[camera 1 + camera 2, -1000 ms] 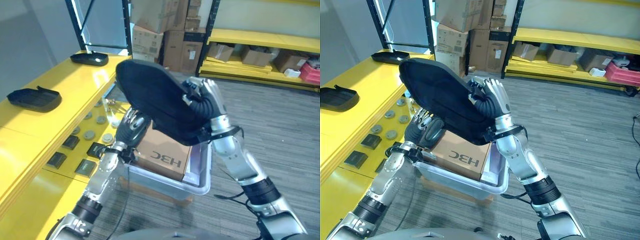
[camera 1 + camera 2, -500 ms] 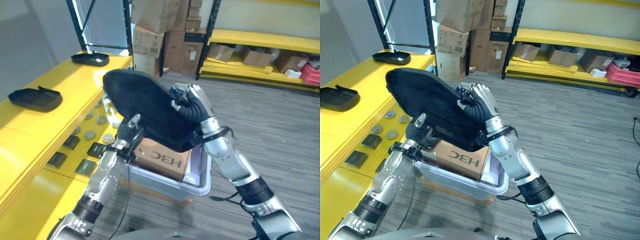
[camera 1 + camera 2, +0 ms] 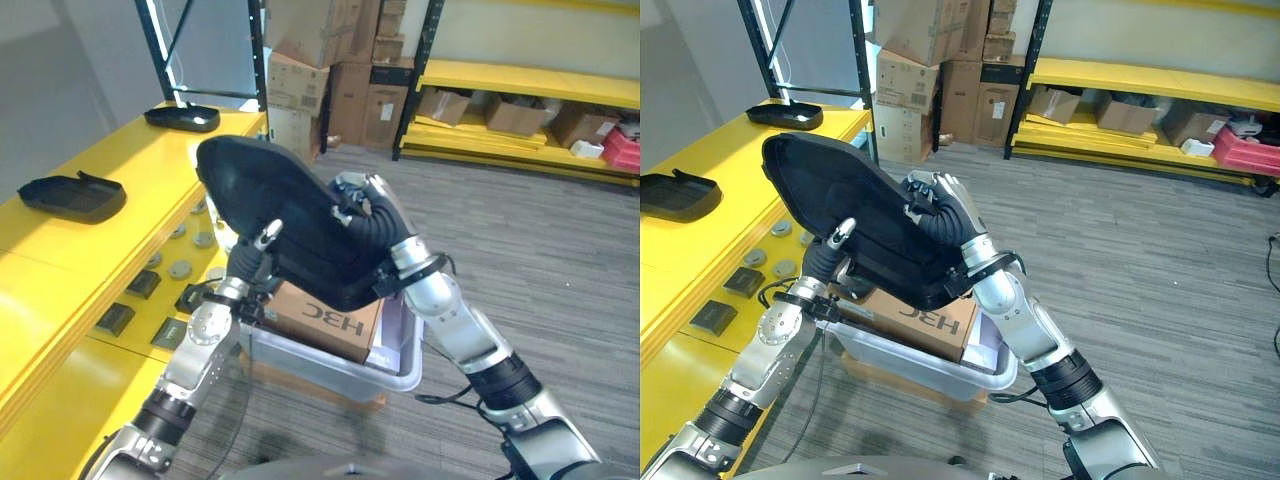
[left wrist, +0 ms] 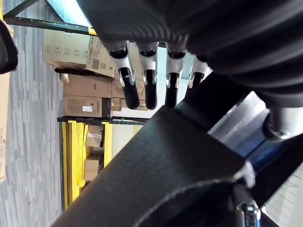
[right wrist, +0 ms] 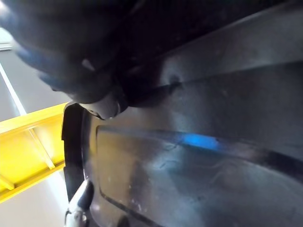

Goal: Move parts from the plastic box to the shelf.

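The yellow shelf (image 3: 90, 250) was the largest surface, a flat glossy board running along the robot's left, with a black metal upright (image 3: 165, 50) at its far end. Two dark moulded parts lay on it: one shallow shell (image 3: 62, 197) nearer, another (image 3: 181, 117) at the far end. Along its lower edge sat small round grey discs (image 3: 180, 269) and flat dark square pieces (image 3: 113, 319).

Next in size was the black part (image 3: 290, 225), a broad, smooth, oval shell of matt plastic with a raised rim, held tilted in the air above the box and just beside the shelf's edge. In the right wrist view its inner face (image 5: 199, 156) looked glossy, with a shallow recessed panel.

Below it stood the plastic box (image 3: 340, 368), translucent and pale with rounded corners, resting on a brown base on the grey striped floor (image 3: 560, 260). A brown cardboard carton (image 3: 325, 315) lay inside it.

The right hand (image 3: 372, 215) pressed against the part's far edge, its ribbed cover and fingers curled onto the rim, holding it. The left hand (image 3: 835, 245) was under the part's near side; in the left wrist view its fingers (image 4: 147, 87) ran straight along the part's underside while the thumb (image 3: 266, 235) showed over the upper face, the hand still closing on the part.

Stacked cardboard boxes (image 3: 320, 60) and further yellow racking (image 3: 520, 80) stood behind.
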Robot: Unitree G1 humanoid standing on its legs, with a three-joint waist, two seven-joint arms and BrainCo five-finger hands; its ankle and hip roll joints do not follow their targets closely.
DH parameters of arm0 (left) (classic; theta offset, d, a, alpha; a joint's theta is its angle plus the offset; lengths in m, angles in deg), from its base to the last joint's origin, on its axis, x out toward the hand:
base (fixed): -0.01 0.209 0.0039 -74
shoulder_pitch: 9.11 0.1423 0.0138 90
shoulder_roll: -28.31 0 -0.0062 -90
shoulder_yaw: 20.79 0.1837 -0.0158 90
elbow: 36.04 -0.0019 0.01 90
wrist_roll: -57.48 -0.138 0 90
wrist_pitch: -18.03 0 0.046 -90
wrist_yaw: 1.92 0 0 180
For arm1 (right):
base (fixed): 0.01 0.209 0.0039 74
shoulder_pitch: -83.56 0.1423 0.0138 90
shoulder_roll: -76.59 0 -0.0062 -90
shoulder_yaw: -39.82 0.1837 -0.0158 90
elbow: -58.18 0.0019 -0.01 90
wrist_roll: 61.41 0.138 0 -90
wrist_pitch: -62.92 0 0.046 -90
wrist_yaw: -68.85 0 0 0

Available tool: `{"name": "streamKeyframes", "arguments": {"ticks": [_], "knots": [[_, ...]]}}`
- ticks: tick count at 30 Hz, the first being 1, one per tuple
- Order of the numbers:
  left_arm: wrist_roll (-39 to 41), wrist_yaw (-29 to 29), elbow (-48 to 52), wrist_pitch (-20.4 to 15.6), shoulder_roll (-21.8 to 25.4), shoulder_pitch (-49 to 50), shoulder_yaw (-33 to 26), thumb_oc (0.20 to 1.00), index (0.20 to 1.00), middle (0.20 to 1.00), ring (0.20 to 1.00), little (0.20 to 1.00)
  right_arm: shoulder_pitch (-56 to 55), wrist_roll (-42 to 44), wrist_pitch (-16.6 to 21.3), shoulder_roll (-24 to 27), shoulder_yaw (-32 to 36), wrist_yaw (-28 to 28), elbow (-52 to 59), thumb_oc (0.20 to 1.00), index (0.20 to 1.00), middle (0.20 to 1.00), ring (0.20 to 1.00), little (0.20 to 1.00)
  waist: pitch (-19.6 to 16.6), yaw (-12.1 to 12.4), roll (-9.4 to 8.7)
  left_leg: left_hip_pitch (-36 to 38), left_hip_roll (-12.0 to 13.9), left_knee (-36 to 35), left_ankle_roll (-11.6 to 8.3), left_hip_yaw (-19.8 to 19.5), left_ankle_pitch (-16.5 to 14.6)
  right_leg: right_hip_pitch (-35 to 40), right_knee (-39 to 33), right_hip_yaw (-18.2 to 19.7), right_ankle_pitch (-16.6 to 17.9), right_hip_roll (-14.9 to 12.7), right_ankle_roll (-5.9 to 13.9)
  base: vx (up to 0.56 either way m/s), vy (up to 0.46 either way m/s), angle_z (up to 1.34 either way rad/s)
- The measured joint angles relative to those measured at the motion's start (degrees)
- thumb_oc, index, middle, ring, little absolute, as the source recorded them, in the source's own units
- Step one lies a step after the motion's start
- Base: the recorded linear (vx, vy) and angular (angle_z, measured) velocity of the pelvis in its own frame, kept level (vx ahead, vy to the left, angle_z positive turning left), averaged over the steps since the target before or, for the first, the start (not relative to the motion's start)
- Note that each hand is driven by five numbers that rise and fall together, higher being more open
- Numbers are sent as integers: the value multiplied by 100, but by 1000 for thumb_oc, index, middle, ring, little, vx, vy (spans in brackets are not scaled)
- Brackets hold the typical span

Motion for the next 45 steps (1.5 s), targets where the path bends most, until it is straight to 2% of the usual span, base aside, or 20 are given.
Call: {"name": "streamKeyframes", "arguments": {"ticks": [9,14,15,21,22,25,27,28,32,33,35,37,39,41,42,45], "knots": [[-526,-460,41,-102,40,4,-2,200,200,200,200,200,-1,261,-48,-168,-106,11,-125,200,200,200,200,200,-2,7,3,-2,-3,1,-1,19,0,-10,1,6,4,-3,3,0,0,0],[-629,-809,39,-131,-16,70,-12,200,200,200,200,200,-2,687,-101,-280,-248,10,-307,200,200,200,200,200,-2,9,4,-11,-4,1,-1,76,1,-33,1,21,5,-4,4,-6,-3,-2],[-630,-822,39,-137,-41,88,-17,200,200,200,200,200,-1,691,-101,-281,-259,10,-324,1000,1000,1000,1000,1000,-2,10,4,-13,-4,1,-1,77,1,-33,1,20,6,-5,4,0,0,0],[-880,-1168,1,-182,-49,156,-445,200,200,200,200,200,-215,1419,-24,-275,-562,263,-313,1000,1000,1000,1000,1000,-5,-24,9,-14,-2,1,-1,85,0,-38,0,21,4,-5,5,0,0,0],[-1069,-1305,-61,-193,-40,164,-616,200,200,200,200,200,-523,1558,162,-294,-572,304,-239,1000,1000,1000,1000,1000,-17,-19,12,-19,-1,1,2,82,-2,-40,0,19,-6,-7,6,0,0,0],[-1421,-1466,-82,-190,27,173,-715,200,200,200,200,200,-879,1584,328,-362,-574,341,-220,1000,1000,1000,1000,1000,-18,-21,20,-50,-6,0,4,83,-4,-74,0,21,-3,-17,8,0,0,0],[-1658,-1476,-80,-191,106,308,-879,200,200,200,200,200,-1232,1581,490,-362,-88,325,-207,1000,1000,1000,1000,1000,-15,-41,28,-61,-7,0,7,92,-6,-94,0,29,-3,-23,8,10,-4,-2],[-1770,-1478,-78,-191,148,507,-1140,200,200,200,200,200,-1618,1590,555,-358,480,231,-207,1000,1000,1000,1000,1000,-17,-61,43,-59,-6,-1,18,93,-14,-94,-1,30,-8,-25,8,16,-12,-4],[-1870,-1545,-88,-192,143,924,-1794,200,200,200,200,200,-2283,1648,673,-316,1500,-35,-639,1000,1000,1000,1000,1000,-23,-122,87,-68,1,-3,26,106,-21,-122,-1,51,-11,-18,10,9,-28,-4],[-1876,-1547,-86,-192,145,1088,-2007,200,200,200,200,200,-2557,1634,659,-287,1769,-81,-1149,1000,1000,1000,1000,1000,-23,-130,92,-69,5,-3,25,103,-27,-121,-1,49,-32,-14,31,2,-36,0],[-1871,-1534,-86,-194,145,1203,-2170,200,200,200,200,200,-2740,1476,614,-141,1787,-189,-1951,1000,1000,1000,1000,1000,-15,-117,101,-85,7,-3,25,94,-28,-129,-1,38,-50,-14,54,1,-42,2],[-1825,-1494,-82,-228,139,1287,-2309,200,200,200,200,200,-2896,1267,446,-126,1740,-208,-2892,1000,1000,1000,1000,1000,5,-86,120,-93,13,-28,46,81,-54,-132,-1,25,-56,-11,49,-4,-51,3],[-1739,-1482,-78,-271,123,1307,-2338,200,200,200,200,200,-2931,1181,258,-142,1590,-203,-3361,1000,1000,1000,1000,1000,22,-56,147,-98,19,-32,46,72,-59,-131,-1,21,-65,-4,34,1,-50,1],[-1632,-1361,7,-358,124,1366,-2399,200,200,200,200,200,-3036,945,309,-177,1449,-169,-3847,1000,1000,1000,1000,1000,61,-43,198,-167,34,-34,38,40,-66,-140,-2,-2,-68,5,27,4,-142,11],[-1548,-1218,170,-408,112,1436,-2450,200,200,200,200,200,-2768,793,192,-327,1284,-148,-5076,1000,1000,1000,1000,1000,61,19,160,-185,50,-33,16,-87,-72,-96,-2,-84,-88,32,34,-4,-169,28],[-1373,-1112,452,-533,117,1703,-2485,200,200,200,200,200,-2699,798,-10,-642,1050,-96,-6719,1000,1000,1000,1000,1000,67,234,160,-273,73,0,-25,-267,-48,-93,-1,-259,-139,69,8,-26,-134,37]]}}
